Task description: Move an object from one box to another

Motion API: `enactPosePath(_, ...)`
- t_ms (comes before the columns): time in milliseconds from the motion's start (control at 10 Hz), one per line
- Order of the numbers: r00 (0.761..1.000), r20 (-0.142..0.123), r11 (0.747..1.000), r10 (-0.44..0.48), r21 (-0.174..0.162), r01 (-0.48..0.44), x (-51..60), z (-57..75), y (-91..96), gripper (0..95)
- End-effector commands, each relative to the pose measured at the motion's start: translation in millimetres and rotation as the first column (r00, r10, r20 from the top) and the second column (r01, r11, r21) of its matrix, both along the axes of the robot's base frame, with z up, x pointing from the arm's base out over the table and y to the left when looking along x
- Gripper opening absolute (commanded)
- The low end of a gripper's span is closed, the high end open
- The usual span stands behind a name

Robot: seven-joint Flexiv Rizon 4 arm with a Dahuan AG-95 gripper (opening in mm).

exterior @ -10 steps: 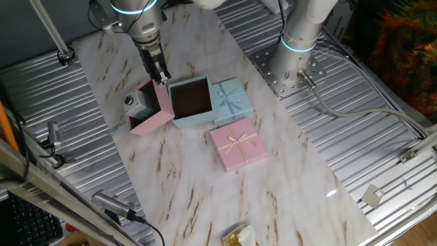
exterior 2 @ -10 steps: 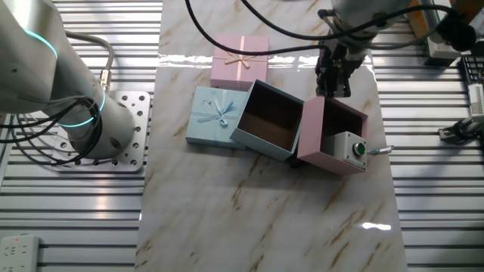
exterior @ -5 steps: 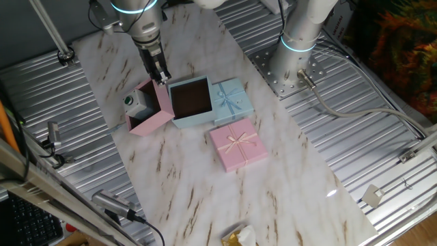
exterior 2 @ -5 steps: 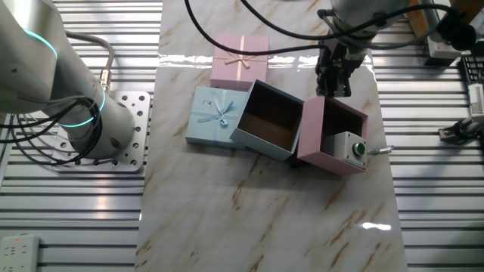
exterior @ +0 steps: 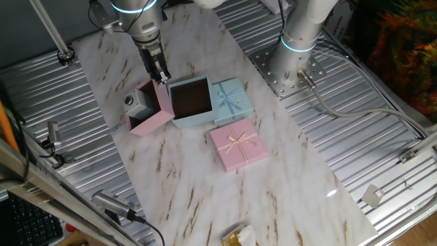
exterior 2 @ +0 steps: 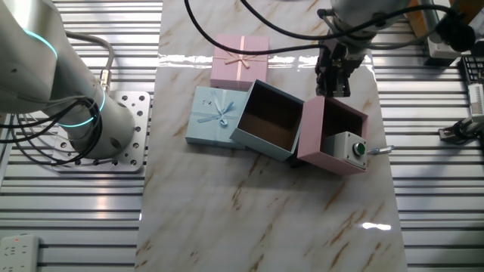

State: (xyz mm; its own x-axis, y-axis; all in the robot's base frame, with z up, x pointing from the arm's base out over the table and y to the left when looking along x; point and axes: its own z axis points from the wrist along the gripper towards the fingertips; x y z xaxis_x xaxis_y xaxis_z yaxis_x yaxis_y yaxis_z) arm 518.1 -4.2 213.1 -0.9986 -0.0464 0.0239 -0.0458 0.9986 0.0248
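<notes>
The small white block with a dark green round face [exterior 2: 349, 149] sat inside the square pink gift box [exterior 2: 333, 136], which touched the open light blue box [exterior 2: 268, 121] on the marble counter [exterior 2: 249, 219]; my pincer [exterior 2: 333, 89] hung above the pink box's far rim, and I couldn't tell whether its fingers were spread

the small white object [exterior 2: 348, 148] with a dark green round face sits inside the tilted pink box [exterior 2: 330, 121], which touches the open light blue box [exterior 2: 269, 121], its brown-lined hollow empty.
</notes>
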Motion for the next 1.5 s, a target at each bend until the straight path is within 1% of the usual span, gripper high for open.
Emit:
enactPosePath(100, 1.000, 0.000, 1.000, 0.003, 0.003, -0.003, -0.2, 0.1, -0.2, 0.0)
enactPosePath(700, 1.000, -0.011, 1.000, 0.015, 0.004, -0.015, -0.4, 0.3, 0.0, 0.0)
enactPosePath(900, 1.000, -0.006, 1.000, 0.011, 0.015, -0.010, -0.1, 0.6, 0.2, 0.0)
enactPosePath(1300, 1.000, -0.017, 1.000, 0.011, 0.019, -0.011, -0.1, 0.6, 0.2, 0.0)
enactPosePath(1500, 0.999, -0.014, 0.999, 0.030, 0.027, -0.030, -0.1, 0.6, 0.2, 0.0)
